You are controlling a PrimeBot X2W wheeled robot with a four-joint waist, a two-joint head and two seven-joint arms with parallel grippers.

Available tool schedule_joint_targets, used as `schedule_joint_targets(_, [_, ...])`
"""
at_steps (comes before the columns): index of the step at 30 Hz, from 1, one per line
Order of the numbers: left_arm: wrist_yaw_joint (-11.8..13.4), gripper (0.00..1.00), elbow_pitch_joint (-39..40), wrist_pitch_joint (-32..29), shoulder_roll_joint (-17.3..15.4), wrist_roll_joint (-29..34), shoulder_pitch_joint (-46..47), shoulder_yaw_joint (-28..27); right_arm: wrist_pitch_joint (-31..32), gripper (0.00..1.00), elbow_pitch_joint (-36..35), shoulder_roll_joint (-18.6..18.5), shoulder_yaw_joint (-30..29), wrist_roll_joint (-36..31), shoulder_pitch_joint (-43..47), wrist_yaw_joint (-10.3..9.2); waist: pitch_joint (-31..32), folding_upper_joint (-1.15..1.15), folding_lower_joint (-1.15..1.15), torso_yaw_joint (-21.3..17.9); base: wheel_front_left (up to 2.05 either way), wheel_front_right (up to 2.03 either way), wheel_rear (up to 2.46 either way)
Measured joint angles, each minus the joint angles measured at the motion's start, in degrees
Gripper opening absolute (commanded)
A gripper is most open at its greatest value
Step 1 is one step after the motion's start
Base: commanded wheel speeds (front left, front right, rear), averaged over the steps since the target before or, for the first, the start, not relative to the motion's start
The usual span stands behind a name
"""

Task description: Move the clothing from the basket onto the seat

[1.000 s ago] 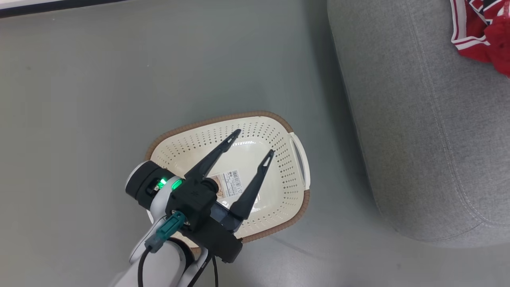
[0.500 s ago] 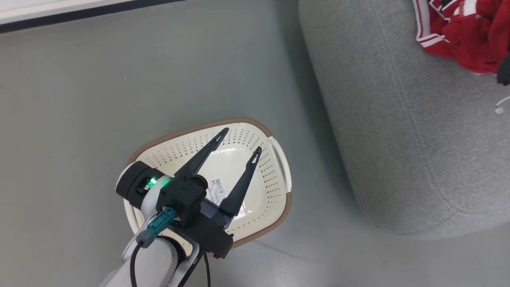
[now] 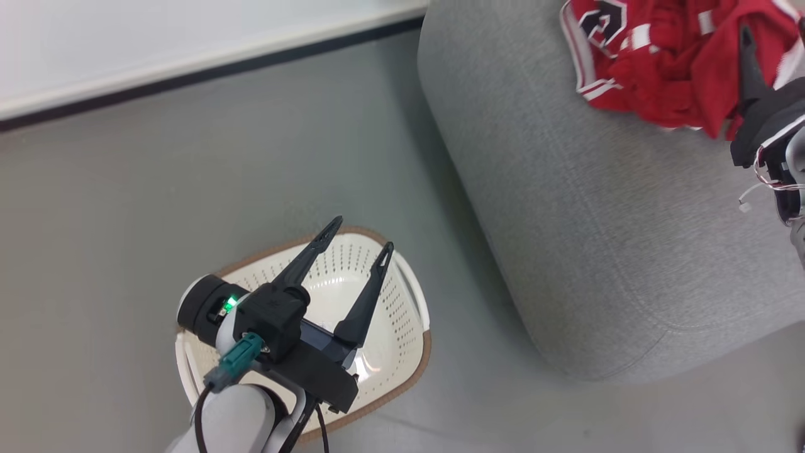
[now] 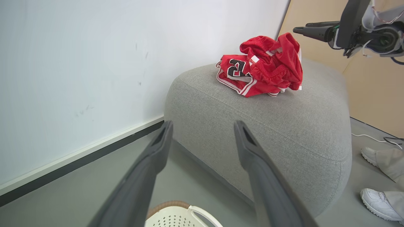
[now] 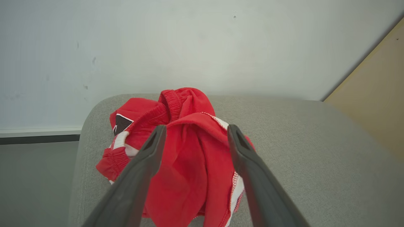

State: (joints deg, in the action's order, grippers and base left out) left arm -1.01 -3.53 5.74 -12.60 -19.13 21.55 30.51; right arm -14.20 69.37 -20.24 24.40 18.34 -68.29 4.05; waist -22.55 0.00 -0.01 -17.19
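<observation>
Grey floor (image 3: 157, 189) carries everything; wall (image 4: 79, 47) runs behind. Seat (image 3: 597, 220) is the big grey block on my right side, bare over most of its top.

Basket (image 3: 402, 340) sits on the floor near the seat, not touching it. My left arm covers part of it, but what shows of the inside is plain white plastic with no red in it, so I judge it emptied.

Clothing (image 3: 666, 69) is one crumpled red heap on top of the seat, towards the wall end. The jersey with the black-and-white lettering is on the side nearest the basket, and the elastic waistband of the shorts sits bunched on top. All of it rests on the cushion and none hangs over the edge.

Left claw (image 3: 363, 233) hovers over the basket, released, fingers spread, nothing between them. Right claw (image 5: 196, 128) is at the heap, also released, fingers wide apart. The cloth shows through the gap, but I'm not pinching it. The left wrist view puts that claw just above and beside the pile; cannot tell if a tip brushes the fabric.

My call: the move is done, or as good as done. Left to do: back the right arm off without snagging cloth, and maybe check the hidden corner of the basket.

A person's white shoes (image 4: 377, 205) are on the floor by the seat's far side
</observation>
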Motion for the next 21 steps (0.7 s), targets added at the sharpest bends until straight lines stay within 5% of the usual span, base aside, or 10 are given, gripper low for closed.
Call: schedule_joint_targets(21, [3.6, 1.0, -8.39, 6.02, 1.88, -6.9, -11.32, -6.61, -0.09, 1.0, -6.62, 4.93, 1.42, 0.32, 13.81, 2.01, 16.73, -0.01, -0.01, 0.97, 0.0, 0.0, 0.0])
